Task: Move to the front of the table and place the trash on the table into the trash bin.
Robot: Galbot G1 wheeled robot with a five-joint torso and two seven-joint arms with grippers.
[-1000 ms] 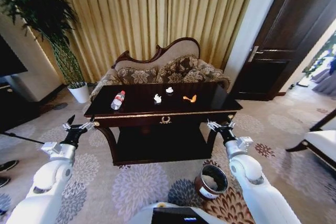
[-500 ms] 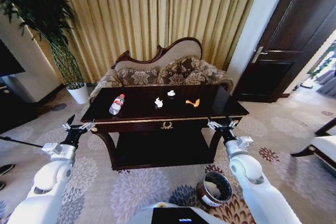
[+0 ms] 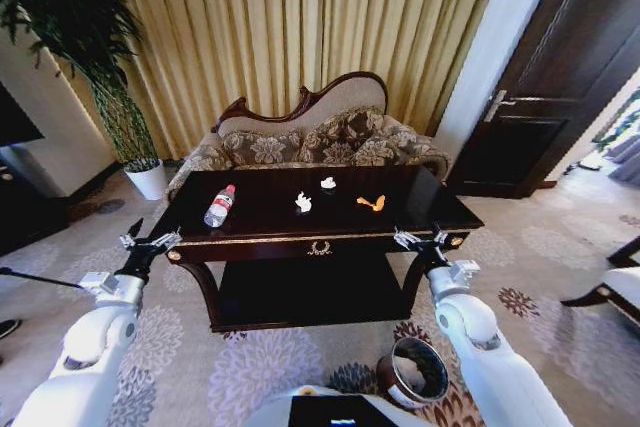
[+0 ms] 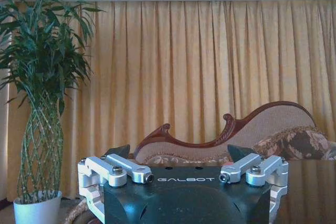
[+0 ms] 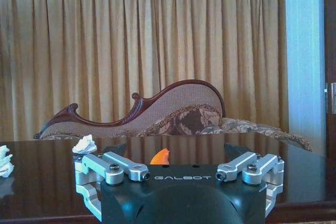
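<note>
**A:** Head view: the robot faces the dark bench (image 3: 420, 209), both arms raised at its near edge. Where's the trash?

**B:** On the benchtop, beyond both hands. The bottle (image 3: 220, 205) lies on its side toward the left, red cap pointing away and slightly right. Two white scraps (image 3: 303, 203) sit mid-bench, the orange scrap (image 3: 371, 203) right of them.

**A:** Which arm is closer to what?

**B:** The left hand (image 3: 150, 244) is nearer the bottle; the right hand (image 3: 420, 238) is nearer the orange scrap. Each has its fingers spread apart and holds nothing.

**A:** And the trash bin?

**B:** The trash bin (image 3: 414, 371) stands on the carpet near the robot, low on its right, beside the right arm.
</note>
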